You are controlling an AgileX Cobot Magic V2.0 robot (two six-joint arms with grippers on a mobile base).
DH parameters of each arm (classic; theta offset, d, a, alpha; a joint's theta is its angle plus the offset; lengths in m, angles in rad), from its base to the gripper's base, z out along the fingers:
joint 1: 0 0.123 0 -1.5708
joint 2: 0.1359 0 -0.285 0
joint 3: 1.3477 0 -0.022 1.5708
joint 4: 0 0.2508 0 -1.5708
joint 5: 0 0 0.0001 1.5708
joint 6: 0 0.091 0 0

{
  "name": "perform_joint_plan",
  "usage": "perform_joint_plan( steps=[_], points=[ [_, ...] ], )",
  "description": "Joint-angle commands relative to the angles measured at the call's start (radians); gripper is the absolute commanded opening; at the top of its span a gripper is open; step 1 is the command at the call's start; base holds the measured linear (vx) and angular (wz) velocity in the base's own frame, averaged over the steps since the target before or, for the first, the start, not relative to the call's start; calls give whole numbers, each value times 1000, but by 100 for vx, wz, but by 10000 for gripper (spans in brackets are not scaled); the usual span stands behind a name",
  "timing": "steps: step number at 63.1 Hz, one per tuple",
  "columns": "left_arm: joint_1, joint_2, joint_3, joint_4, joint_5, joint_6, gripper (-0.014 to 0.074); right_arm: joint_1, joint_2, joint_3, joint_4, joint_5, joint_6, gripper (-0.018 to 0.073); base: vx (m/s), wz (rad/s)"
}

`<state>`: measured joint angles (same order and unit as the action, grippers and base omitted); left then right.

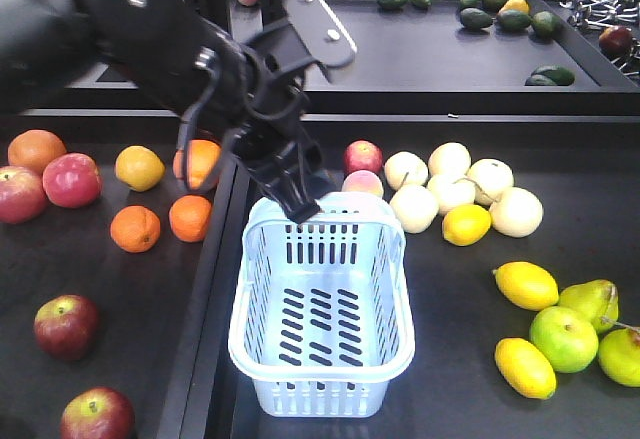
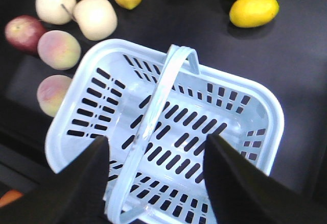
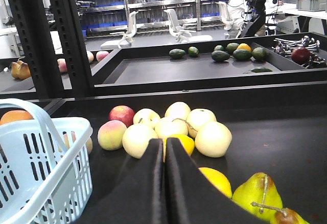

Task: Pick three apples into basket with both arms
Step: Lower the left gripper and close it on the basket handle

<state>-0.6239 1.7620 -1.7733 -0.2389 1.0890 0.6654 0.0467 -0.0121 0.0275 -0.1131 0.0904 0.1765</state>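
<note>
In the front view the basket (image 1: 392, 344) stands in the middle of the worktop (image 1: 460, 289) with nothing in it. The left pincer (image 1: 298, 207) hangs at its far rim; from here we cannot tell how its jaws stand. Two dark apples (image 1: 66, 326) lie well to the left, near the front edge, apart from the basket. More red ones sit further back beside the oranges (image 1: 135, 228).

From the left wrist we look straight down into the bare slotted bottom. The left pincer is spread wide and holds nothing, with the handle (image 2: 164, 89) running between its fingers.

From the right wrist, the right pincer (image 3: 164, 141) is pressed together and empty, low to the right of the basket and facing the pale fruit (image 3: 213, 139).

We judge that nothing is done yet and that all three apples are left to pick.
</note>
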Motion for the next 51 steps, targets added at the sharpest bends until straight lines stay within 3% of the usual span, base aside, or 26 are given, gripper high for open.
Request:
perform_joint_plan(
  steps=[1,29,51],
  points=[
    [0,-11,-53,-25,-14,30,415,-7,-13,14,-10,-78,-1,-4,0,0],
    [1,85,-55,76,-31,63,415,-7,-13,14,-10,-78,-1,-4,0,0],
    [2,178,-55,108,-25,63,415,-7,-13,14,-10,-78,-1,-4,0,0]
  ],
)
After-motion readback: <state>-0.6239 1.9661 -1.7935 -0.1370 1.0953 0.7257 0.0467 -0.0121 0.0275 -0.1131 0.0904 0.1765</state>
